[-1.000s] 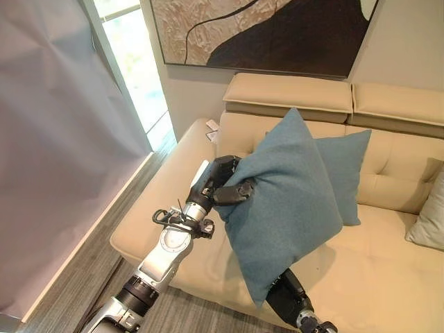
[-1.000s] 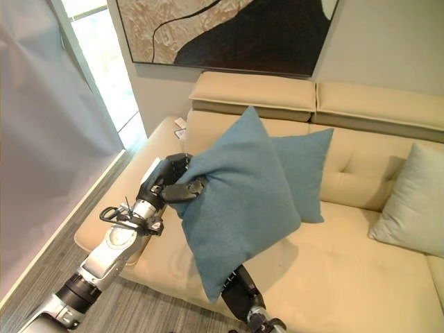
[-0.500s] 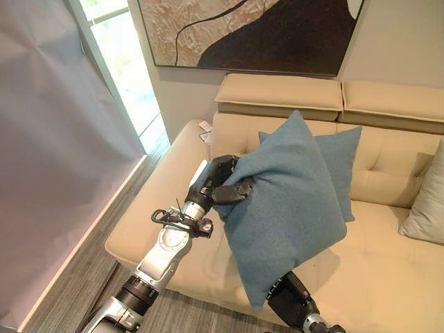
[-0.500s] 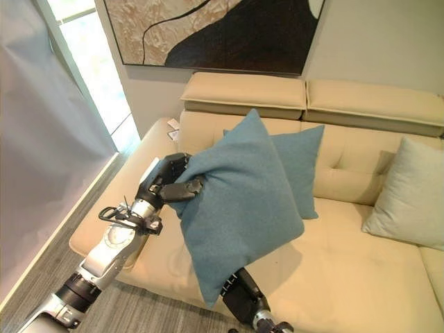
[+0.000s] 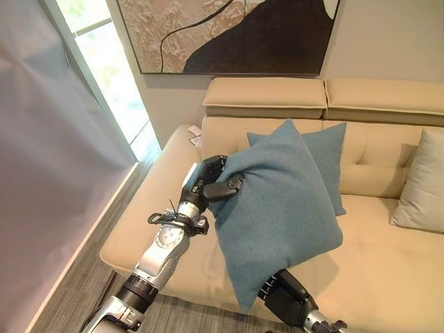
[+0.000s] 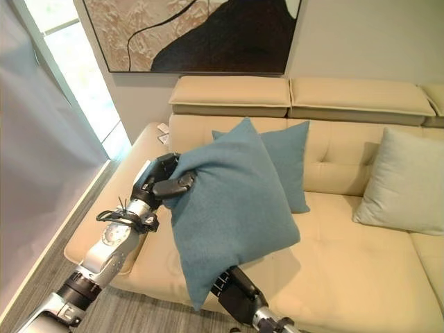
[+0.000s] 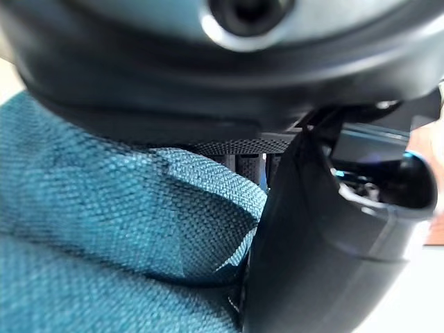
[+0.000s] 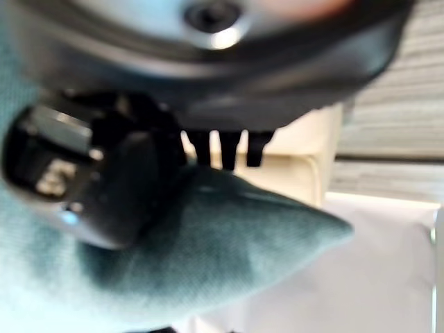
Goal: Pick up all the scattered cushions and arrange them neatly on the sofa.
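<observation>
A large teal cushion (image 5: 277, 215) hangs tilted above the beige sofa's (image 5: 388, 270) left seat, held by my left hand alone. My left hand (image 5: 211, 182) pinches its upper left corner, thumb curled over the cloth (image 7: 139, 229). My right hand (image 5: 286, 300) is open at the lower corner; the corner (image 8: 229, 236) shows past its fingers. A second teal cushion (image 5: 326, 156) leans upright against the backrest right behind the held one. A pale grey-green cushion (image 6: 402, 184) leans on the backrest further right.
The sofa's left armrest (image 5: 149, 201) lies under my left arm. A white sheet or curtain (image 5: 48, 166) hangs at the left, beside a bright window (image 5: 111, 83). Grey wood-look floor (image 5: 76, 277) runs along the sofa's left side. A large picture (image 5: 229, 35) hangs above the backrest.
The whole view has swung rightwards, bringing the pale cushion into fuller sight. The held teal cushion stays in my left hand.
</observation>
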